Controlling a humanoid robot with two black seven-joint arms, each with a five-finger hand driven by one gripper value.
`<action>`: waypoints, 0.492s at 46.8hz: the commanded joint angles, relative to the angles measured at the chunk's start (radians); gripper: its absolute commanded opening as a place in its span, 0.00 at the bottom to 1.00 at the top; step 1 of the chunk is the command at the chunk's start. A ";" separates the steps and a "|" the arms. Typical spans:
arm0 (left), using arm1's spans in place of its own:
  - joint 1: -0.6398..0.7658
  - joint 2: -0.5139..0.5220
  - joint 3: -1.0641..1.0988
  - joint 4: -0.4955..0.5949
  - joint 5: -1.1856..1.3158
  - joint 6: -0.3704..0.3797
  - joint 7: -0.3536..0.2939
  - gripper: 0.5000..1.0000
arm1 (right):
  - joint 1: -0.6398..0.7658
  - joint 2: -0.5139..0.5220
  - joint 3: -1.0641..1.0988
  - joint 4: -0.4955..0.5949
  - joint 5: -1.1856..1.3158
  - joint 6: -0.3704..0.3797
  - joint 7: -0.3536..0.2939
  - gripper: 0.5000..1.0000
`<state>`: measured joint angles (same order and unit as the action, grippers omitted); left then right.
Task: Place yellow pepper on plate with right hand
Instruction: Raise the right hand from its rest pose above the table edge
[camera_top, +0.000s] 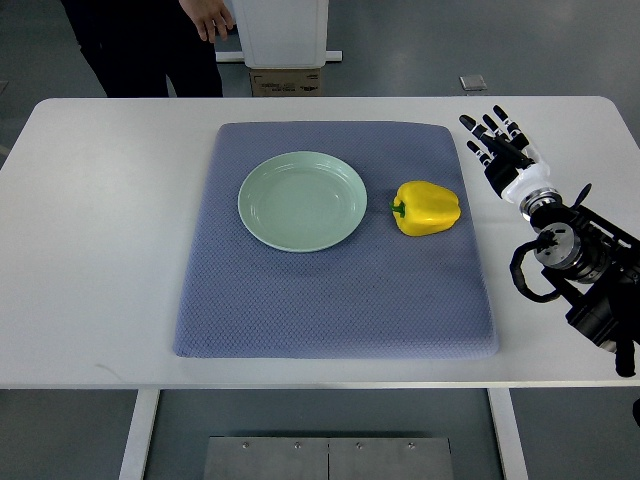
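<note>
A yellow pepper (428, 208) with a green stem lies on its side on the blue mat (335, 290), just right of the pale green plate (302, 200). The plate holds nothing. My right hand (497, 146) comes in from the right edge and hovers over the white table beside the mat's right edge, a little right of and beyond the pepper. Its fingers (487, 130) are spread and hold nothing. It does not touch the pepper. The left arm does not show.
The white table (100, 250) carries the mat. A person in dark clothes stands at the far edge, one hand (208, 18) near a white post (283, 30). The table's near edge runs along the bottom.
</note>
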<state>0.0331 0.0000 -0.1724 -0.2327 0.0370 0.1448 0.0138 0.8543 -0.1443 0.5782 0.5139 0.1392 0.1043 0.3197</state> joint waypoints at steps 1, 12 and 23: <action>0.007 0.000 -0.001 -0.002 0.000 -0.001 0.000 1.00 | -0.001 0.000 0.000 0.000 0.000 0.000 0.001 1.00; 0.007 0.000 -0.004 0.001 0.001 0.003 0.000 1.00 | -0.001 0.002 0.000 0.000 -0.001 0.000 0.001 1.00; -0.010 0.000 -0.002 0.001 0.001 0.003 0.000 1.00 | -0.006 0.000 0.000 -0.002 -0.001 0.000 0.002 1.00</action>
<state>0.0219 0.0000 -0.1757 -0.2316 0.0383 0.1473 0.0146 0.8485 -0.1438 0.5783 0.5133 0.1389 0.1043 0.3208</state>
